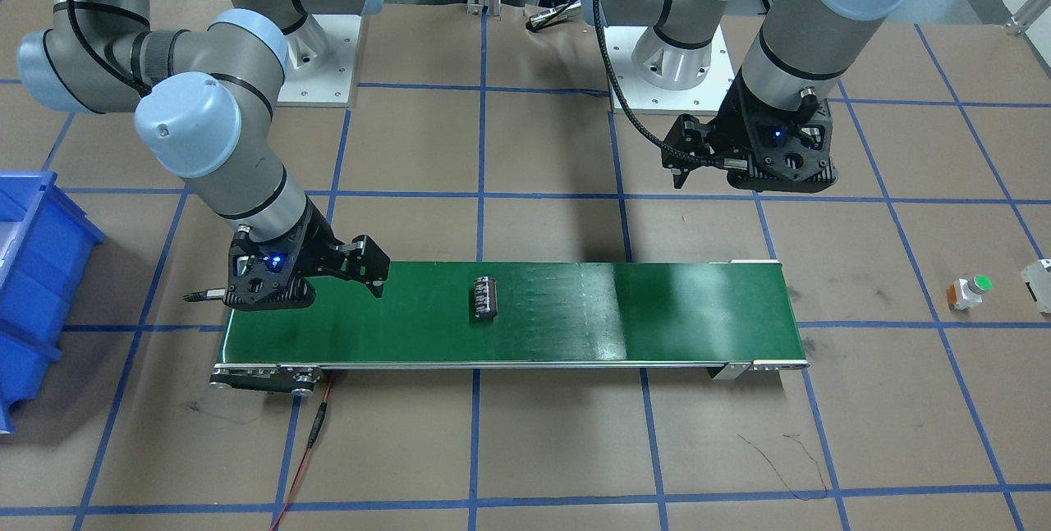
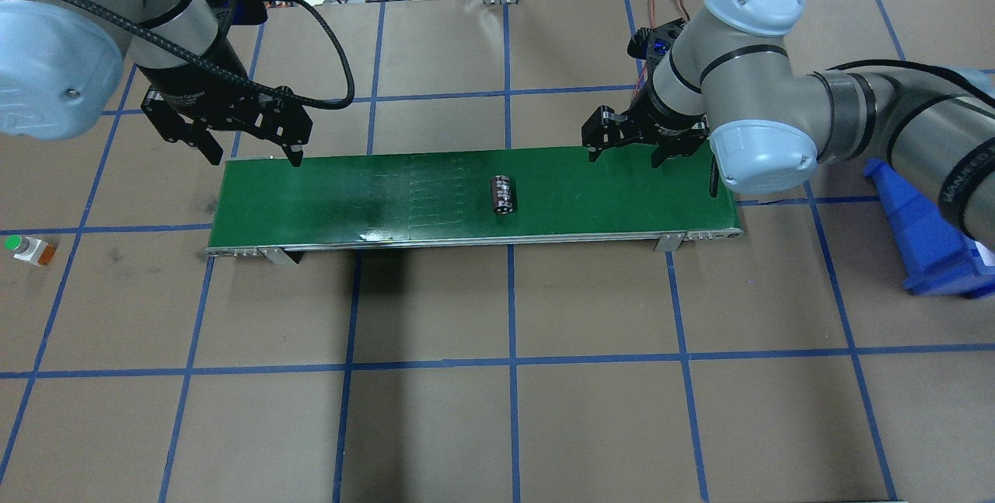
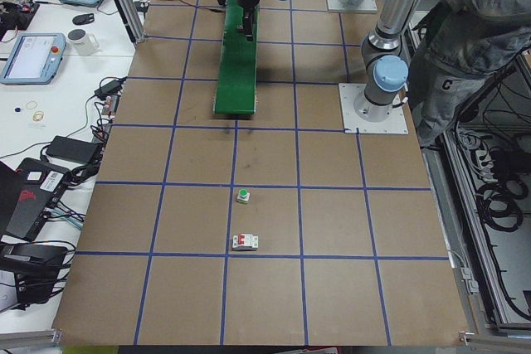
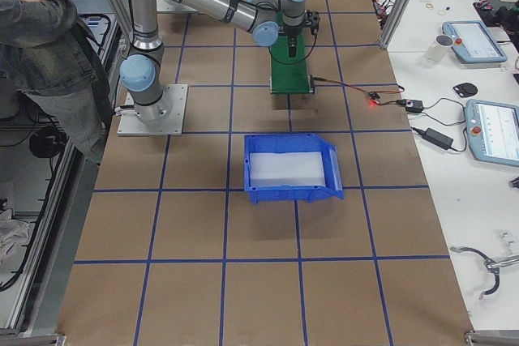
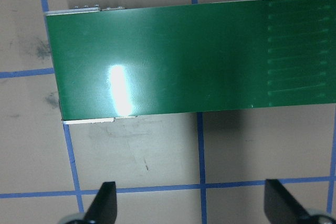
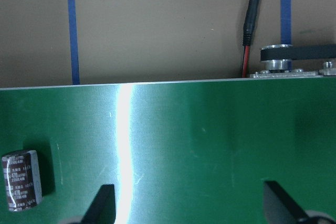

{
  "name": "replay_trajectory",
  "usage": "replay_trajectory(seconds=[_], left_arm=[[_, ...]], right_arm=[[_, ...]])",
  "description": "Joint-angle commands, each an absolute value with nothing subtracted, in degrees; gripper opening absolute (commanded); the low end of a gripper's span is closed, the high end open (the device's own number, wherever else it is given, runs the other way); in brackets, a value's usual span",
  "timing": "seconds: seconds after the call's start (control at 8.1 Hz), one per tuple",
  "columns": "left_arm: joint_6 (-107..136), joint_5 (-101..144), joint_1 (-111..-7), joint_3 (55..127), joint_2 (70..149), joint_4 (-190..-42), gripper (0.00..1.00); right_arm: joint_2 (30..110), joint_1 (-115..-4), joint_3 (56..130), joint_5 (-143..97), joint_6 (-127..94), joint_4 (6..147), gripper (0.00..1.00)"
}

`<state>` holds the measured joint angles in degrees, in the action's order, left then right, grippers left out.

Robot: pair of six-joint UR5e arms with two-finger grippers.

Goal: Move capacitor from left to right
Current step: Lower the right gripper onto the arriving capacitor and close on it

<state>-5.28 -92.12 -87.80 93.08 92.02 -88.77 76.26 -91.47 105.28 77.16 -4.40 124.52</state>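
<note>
Both of my grippers are spread wide and hold nothing. The left gripper (image 2: pixel 253 151) hangs beside the belt (image 2: pixel 373 192) at its left end, and the right gripper (image 2: pixel 626 155) hangs over the back edge near its right end. The capacitor (image 2: pixel 503 195) lies on its side at about mid-belt, with its axis across the belt. It is clear of both grippers and nearer the right one. Hazard 1: in the right wrist view it sits outside the span of my fingers (image 6: pixel 101 205), so a straight descent probably misses it or lands a fingertip on it. Hazard 2: it is round, so it can roll along the belt if I nudge it or the belt runs. Hazard 3: a grip across its curved side may squeeze it out. Hazard 4: descending too far presses my fingertips into the belt.
</note>
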Motion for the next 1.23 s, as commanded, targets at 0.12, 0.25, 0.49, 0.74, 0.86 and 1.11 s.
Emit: replay_trajectory(seconds=[0.12, 0.25, 0.49, 0.74, 0.86, 1.11], left_arm=[[-5.4, -92.1, -87.8, 93.1, 91.9, -88.8, 1.00], [-5.4, -92.1, -87.8, 93.1, 91.9, -88.8, 1.00], [-5.5, -92.1, -87.8, 93.1, 91.9, -88.8, 1.00], [-5.5, -92.2, -87.8, 93.1, 91.9, -88.8, 1.00], [-5.5, -92.2, -87.8, 93.1, 91.9, -88.8, 1.00], [-5.5, -92.4, -87.8, 93.1, 91.9, -88.8, 1.00]], right_arm=[[76.1, -91.6, 105.3, 80.6, -4.0, 124.1, 0.99], [76.1, -91.6, 105.5, 82.1, -4.0, 124.0, 0.98], [76.1, -92.3, 106.9, 81.2, -4.5, 124.0, 0.97], [75.8, -92.6, 107.8, 81.2, -4.6, 124.1, 0.95], [75.7, -93.7, 107.8, 81.6, -4.7, 124.2, 0.95], [75.7, -93.9, 107.7, 81.2, -4.9, 124.2, 0.96]])
